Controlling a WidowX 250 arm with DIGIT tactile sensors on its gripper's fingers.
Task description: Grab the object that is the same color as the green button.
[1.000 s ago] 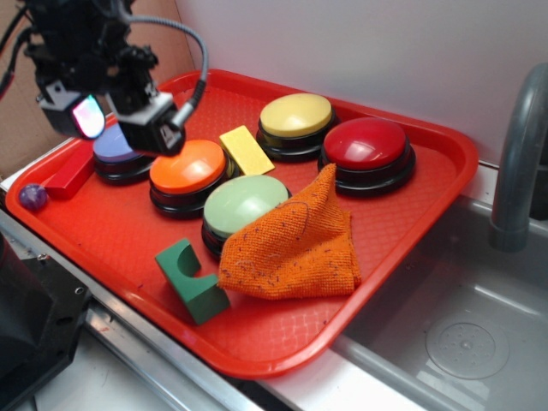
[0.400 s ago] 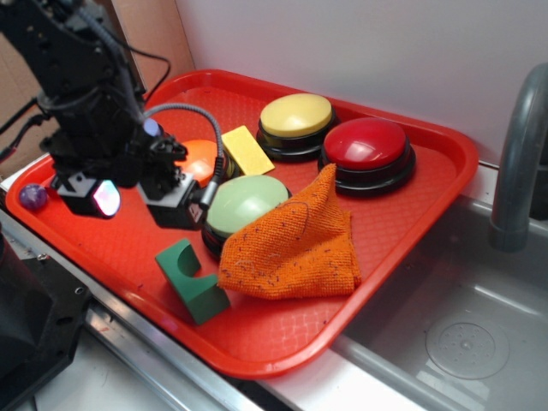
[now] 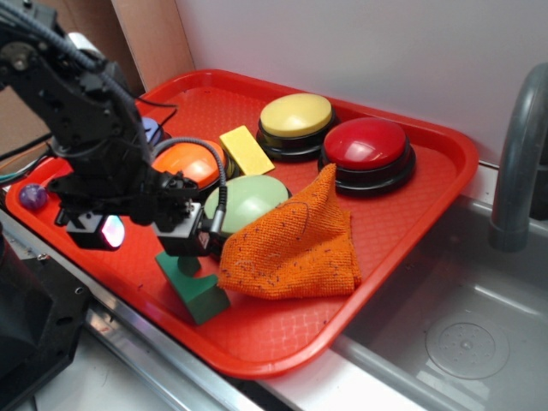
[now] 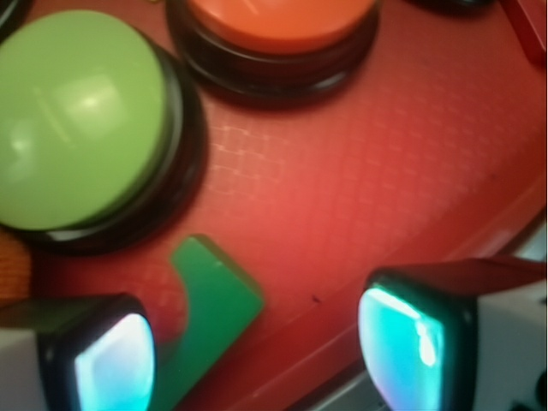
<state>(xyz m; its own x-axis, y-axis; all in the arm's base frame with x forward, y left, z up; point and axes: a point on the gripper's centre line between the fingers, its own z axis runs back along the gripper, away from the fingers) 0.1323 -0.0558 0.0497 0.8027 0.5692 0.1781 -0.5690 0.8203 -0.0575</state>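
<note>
2 lit fingertips of the jaws stand wide apart with nothing between them, the gripper [image 4: 257, 351] low over the near left part of the red plastic tray [image 3: 411, 248]. Since 0.4 s ago it has dropped toward the small dark green notched wooden block [image 3: 199, 291], which lies just near of the pale green dome button [image 3: 248, 202]. From the wrist, the block [image 4: 210, 312] sits beside the left fingertip, so a small leftward shift probably precedes closing.
</note>
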